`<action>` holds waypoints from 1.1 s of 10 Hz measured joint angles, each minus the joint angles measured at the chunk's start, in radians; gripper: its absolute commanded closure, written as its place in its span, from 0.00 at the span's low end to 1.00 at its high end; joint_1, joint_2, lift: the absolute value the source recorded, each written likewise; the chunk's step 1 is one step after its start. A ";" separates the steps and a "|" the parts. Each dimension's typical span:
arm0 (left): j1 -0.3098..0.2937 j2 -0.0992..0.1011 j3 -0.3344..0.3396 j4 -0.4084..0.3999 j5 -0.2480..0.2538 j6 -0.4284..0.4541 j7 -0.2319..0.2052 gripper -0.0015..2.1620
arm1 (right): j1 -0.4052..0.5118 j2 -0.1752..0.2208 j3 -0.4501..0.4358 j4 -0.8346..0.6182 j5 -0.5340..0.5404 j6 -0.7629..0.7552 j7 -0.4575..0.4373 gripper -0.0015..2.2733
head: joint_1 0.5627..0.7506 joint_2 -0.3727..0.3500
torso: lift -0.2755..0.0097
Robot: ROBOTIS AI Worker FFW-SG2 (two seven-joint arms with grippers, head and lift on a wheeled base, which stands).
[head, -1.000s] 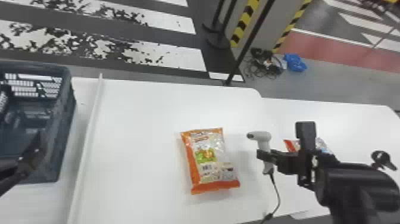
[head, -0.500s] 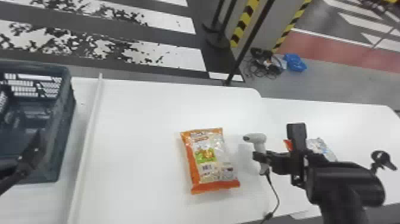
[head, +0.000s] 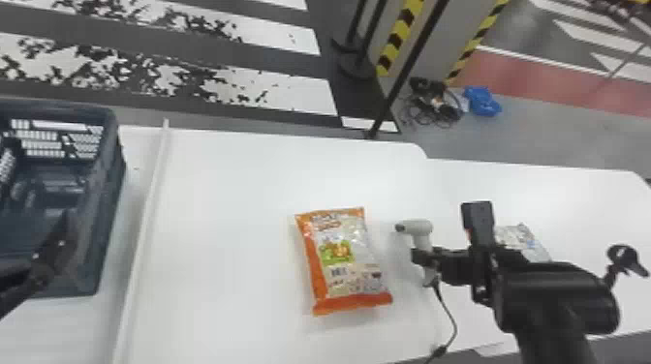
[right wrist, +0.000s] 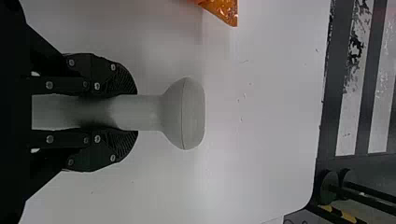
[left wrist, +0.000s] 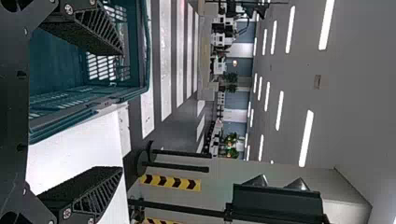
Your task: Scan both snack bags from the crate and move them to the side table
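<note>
Start from the orange-edged snack bag (head: pixel 346 247), flat on the desk (head: pixel 227 232), to the robot's left of the right jaws and near them, printed side up. See the barcode-like patch (head: pixel 338 272), uncovered. Find the right jaws closed around the handle of the scanner (head: pixel 420 227), with nose turned towards the bag. Probably best to set the scanner down on the desk and let go of it. Stay off the film; risk otherwise a shove or a crease across the code. Give the cable (head: pixel 453 319), trailing below the right jaws, enough slack not to drag or catch. Note the second bag (head: pixel 523 237) beyond those jaws, on the side desk (head: pixel 581 208), partly behind the arm; likely scanned already, so best not to brush with the elbow. Leave the left jaws, spread wide and empty, by the crate (head: pixel 109 193) until the scanner is down, well away from the scanner's path.
</note>
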 measured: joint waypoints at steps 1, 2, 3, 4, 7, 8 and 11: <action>0.000 0.001 0.000 -0.001 0.000 0.000 0.000 0.06 | 0.001 -0.001 0.001 0.003 0.003 0.000 -0.002 0.92 | 0.70 0.03 | 0.70; 0.000 0.001 -0.001 -0.001 0.000 0.000 0.000 0.06 | 0.001 -0.001 0.001 0.006 0.005 0.000 -0.004 0.83 | 0.70 0.03 | 0.70; 0.001 0.002 -0.001 -0.003 0.000 0.000 0.000 0.06 | 0.002 0.000 0.001 0.006 0.004 -0.003 -0.006 0.48 | 0.70 0.03 | 0.70; 0.002 0.002 -0.001 -0.005 0.000 0.001 0.000 0.06 | 0.006 0.000 0.000 0.005 -0.003 -0.010 -0.016 0.07 | 0.70 0.03 | 0.70; 0.005 0.000 -0.001 -0.008 0.000 0.003 0.000 0.06 | 0.018 0.000 -0.007 -0.015 -0.012 -0.013 -0.033 0.02 | 0.70 0.03 | 0.70; 0.006 0.000 -0.002 -0.009 0.000 0.003 0.000 0.06 | 0.030 0.002 -0.016 -0.040 -0.016 -0.010 -0.046 0.01 | 0.70 0.03 | 0.70; 0.008 0.000 -0.001 -0.010 -0.002 0.003 0.000 0.06 | 0.131 0.015 -0.105 -0.225 -0.159 0.086 -0.002 0.02 | 0.70 0.03 | 0.70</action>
